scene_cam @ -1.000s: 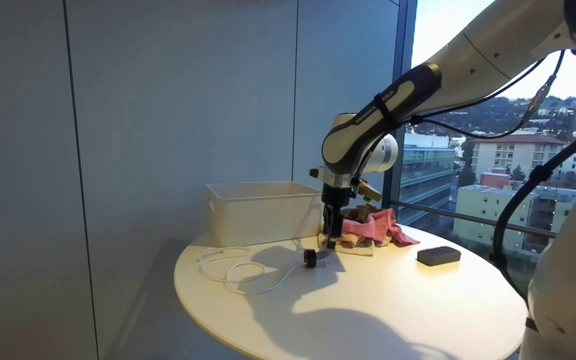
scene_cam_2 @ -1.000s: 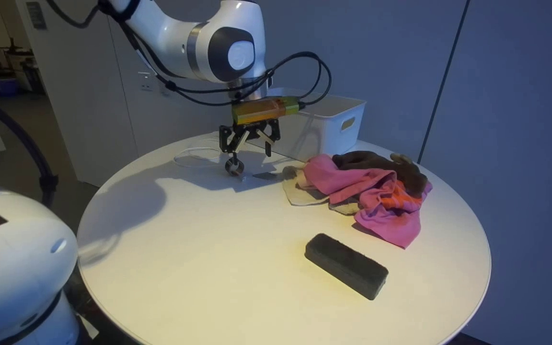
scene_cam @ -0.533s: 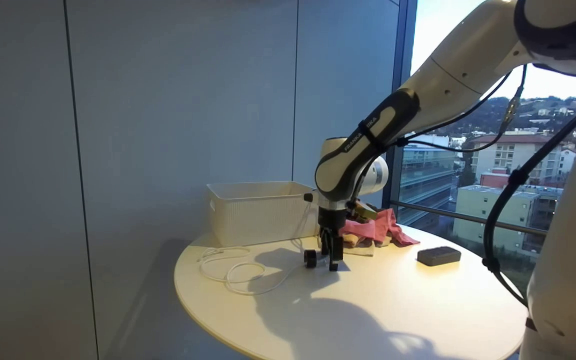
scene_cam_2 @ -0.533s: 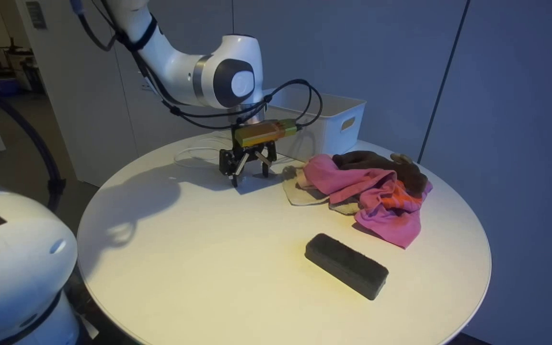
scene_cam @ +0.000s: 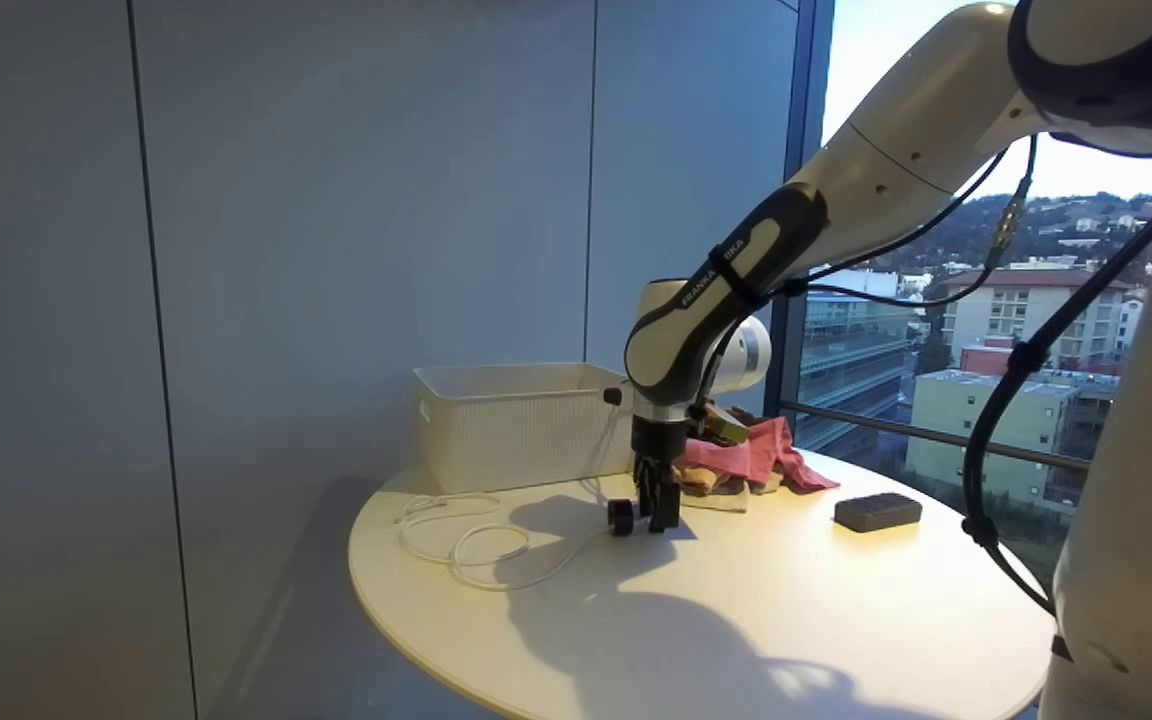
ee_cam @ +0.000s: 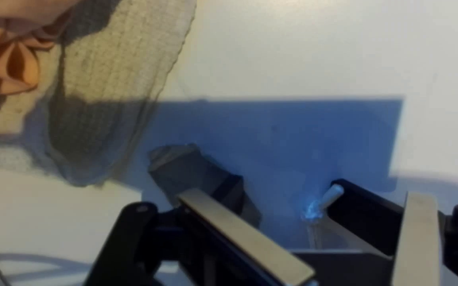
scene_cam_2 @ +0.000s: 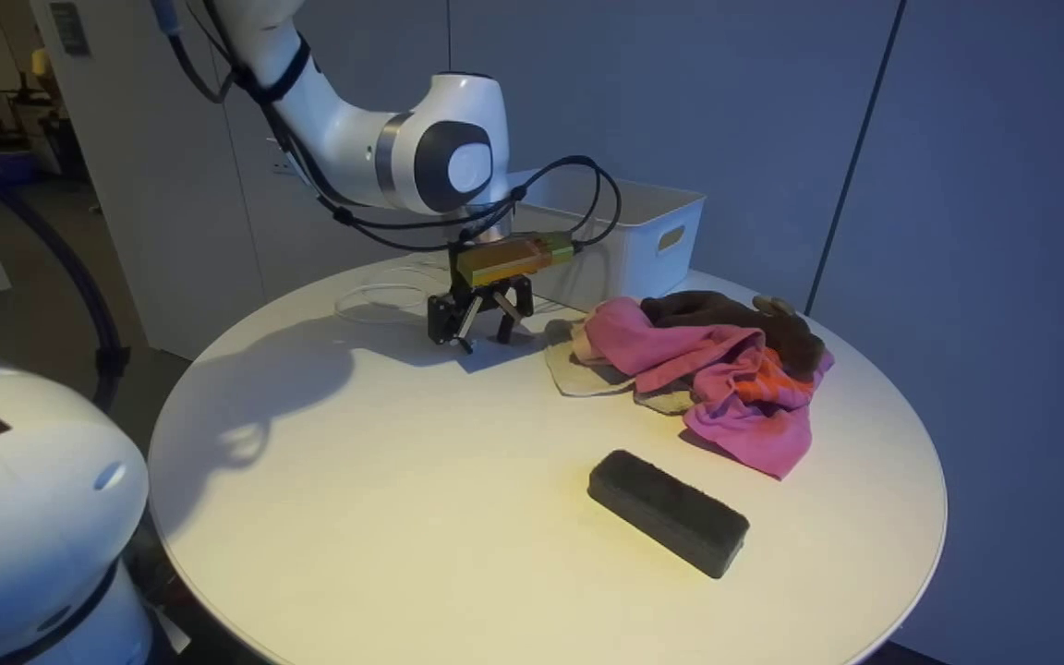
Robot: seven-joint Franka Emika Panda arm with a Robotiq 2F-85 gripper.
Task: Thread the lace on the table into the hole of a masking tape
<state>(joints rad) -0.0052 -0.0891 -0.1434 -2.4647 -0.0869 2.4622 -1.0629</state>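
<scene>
The tape is a black ring (scene_cam: pixel 620 517) standing on its edge in an exterior view; it shows in part in the wrist view (ee_cam: pixel 342 270). The white lace (scene_cam: pixel 496 586) lies in loops and runs up to the ring. Its clear tip end (ee_cam: pixel 313 212) comes out on the gripper's side of the ring. My gripper (scene_cam_2: pixel 485 343) points down, its fingertips close to the table beside the ring. Its fingers are apart. One black finger (ee_cam: pixel 366 216) is right beside a white bit at the lace end. The other finger is hard to make out against a dark grey shape.
A white basket (scene_cam: pixel 536 440) stands behind the gripper. A pile of pink and brown cloths (scene_cam_2: pixel 707 360) lies close to one finger; its beige edge shows in the wrist view (ee_cam: pixel 125 67). A dark block (scene_cam_2: pixel 669 513) lies on the round table (scene_cam_2: pixel 384 517).
My gripper has come down from above the ring to just over the table beside it. Its fingers have moved closer together in the last half second. The ring has not visibly moved.
</scene>
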